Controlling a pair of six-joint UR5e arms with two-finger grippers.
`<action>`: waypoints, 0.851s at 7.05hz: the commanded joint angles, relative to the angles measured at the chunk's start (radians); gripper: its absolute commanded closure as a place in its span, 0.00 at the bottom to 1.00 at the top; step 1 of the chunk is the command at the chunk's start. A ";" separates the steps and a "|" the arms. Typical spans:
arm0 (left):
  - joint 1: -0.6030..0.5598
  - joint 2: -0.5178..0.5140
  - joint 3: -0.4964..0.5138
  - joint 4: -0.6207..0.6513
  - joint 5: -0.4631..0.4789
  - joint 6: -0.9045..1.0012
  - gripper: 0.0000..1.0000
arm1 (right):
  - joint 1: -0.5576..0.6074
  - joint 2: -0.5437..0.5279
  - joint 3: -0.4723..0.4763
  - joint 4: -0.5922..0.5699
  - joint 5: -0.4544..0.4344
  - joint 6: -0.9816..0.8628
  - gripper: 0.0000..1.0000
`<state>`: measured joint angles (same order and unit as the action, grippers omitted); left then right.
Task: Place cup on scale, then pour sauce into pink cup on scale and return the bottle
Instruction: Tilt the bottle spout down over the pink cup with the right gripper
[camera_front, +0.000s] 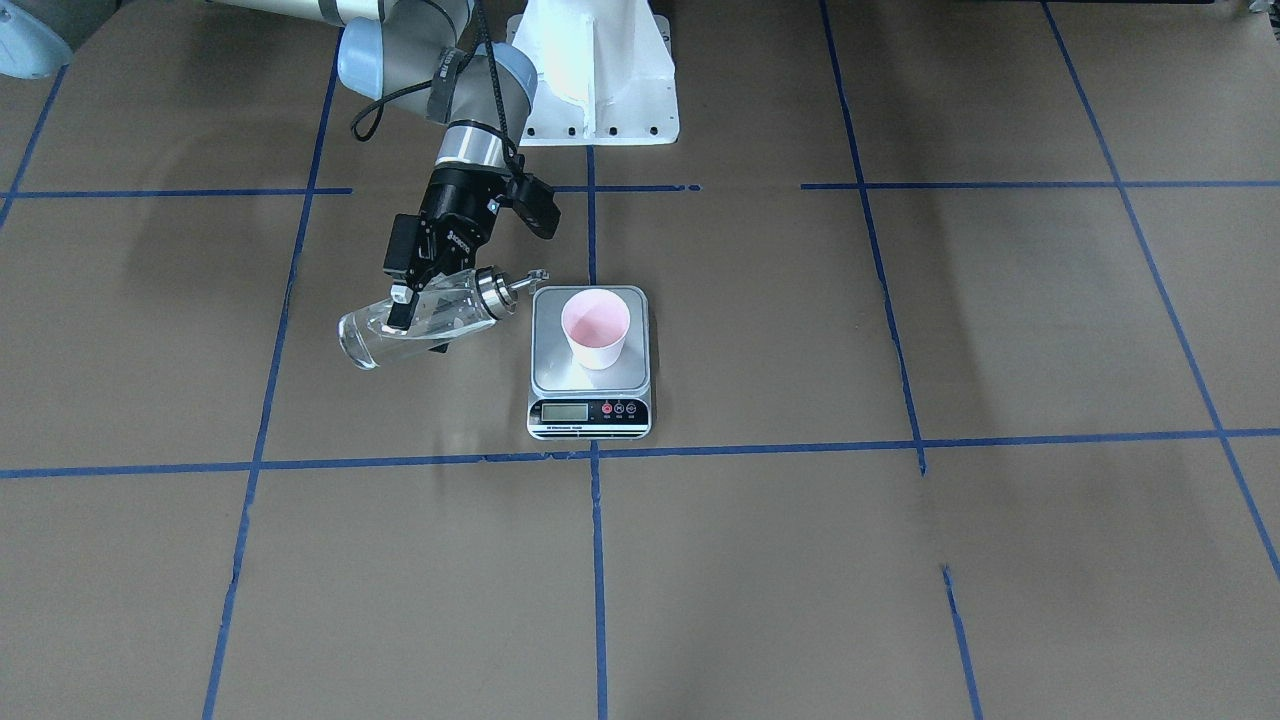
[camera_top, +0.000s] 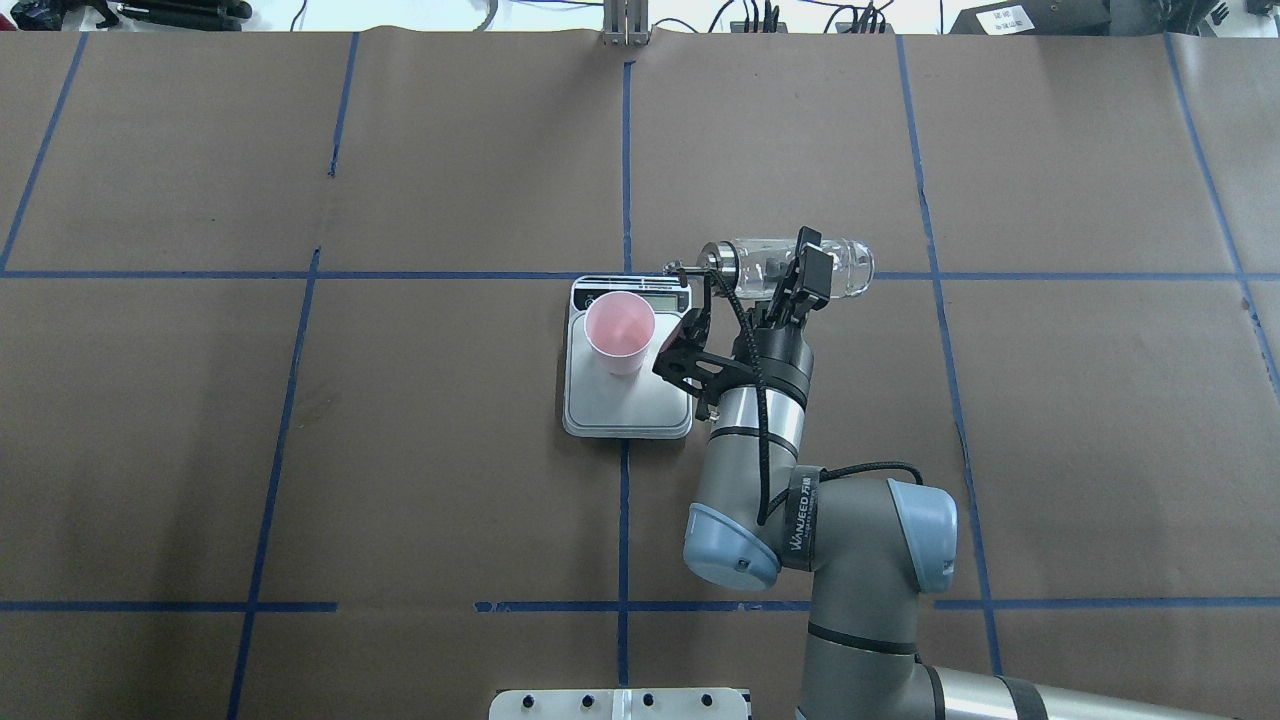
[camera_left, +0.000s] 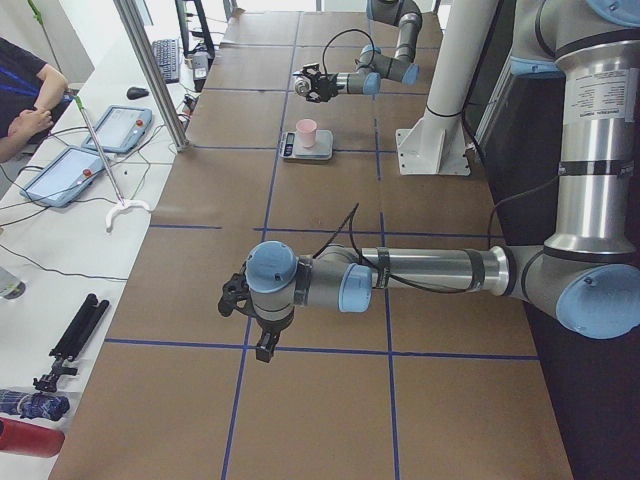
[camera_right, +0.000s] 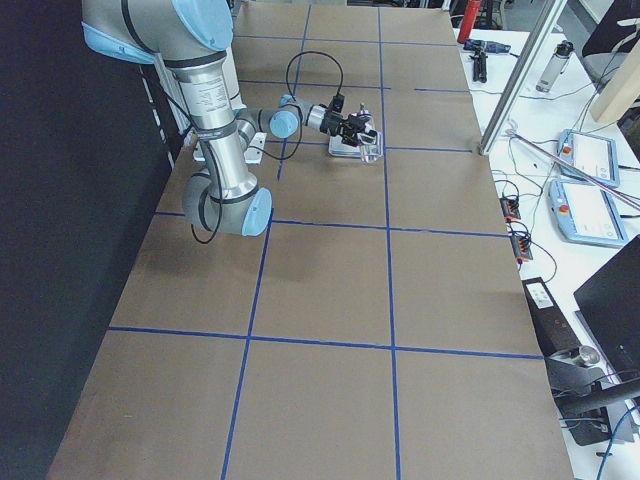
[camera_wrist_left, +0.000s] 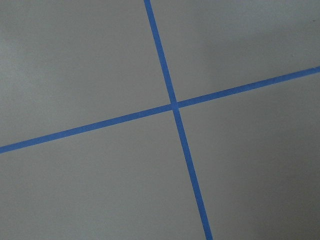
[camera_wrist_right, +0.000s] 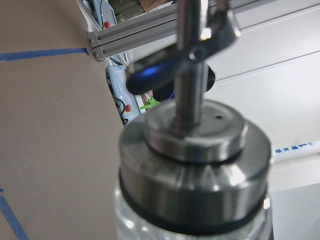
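The right arm (camera_top: 760, 440), its jaws clenched around the clear glass bottle (camera_front: 462, 305), held it tipped nearly flat above the brown worktop (camera_front: 800, 560). The metal spout (camera_front: 520, 283) was aimed at the scale (camera_front: 560, 375) and stopped just short of the pink cup (camera_front: 596, 328). The cup stood upright on the scale's steel platform, apart from the bottle. The left arm (camera_left: 400, 272) hung well apart over crossed blue tape lines (camera_wrist_left: 175, 105); whether its jaws were released or clenched could not be told.
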<state>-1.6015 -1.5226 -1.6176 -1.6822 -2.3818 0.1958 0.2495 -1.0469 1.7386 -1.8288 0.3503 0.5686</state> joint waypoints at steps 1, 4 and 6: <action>0.000 0.001 0.004 -0.001 -0.001 0.001 0.00 | -0.006 0.021 -0.005 -0.117 -0.025 -0.007 1.00; 0.002 0.001 0.010 0.001 -0.001 0.001 0.00 | -0.006 0.064 -0.007 -0.273 -0.062 -0.009 1.00; 0.000 0.001 0.022 -0.001 -0.001 0.002 0.00 | -0.007 0.096 -0.071 -0.283 -0.082 -0.012 1.00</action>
<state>-1.6003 -1.5217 -1.6015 -1.6824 -2.3823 0.1974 0.2429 -0.9731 1.7053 -2.1010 0.2775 0.5578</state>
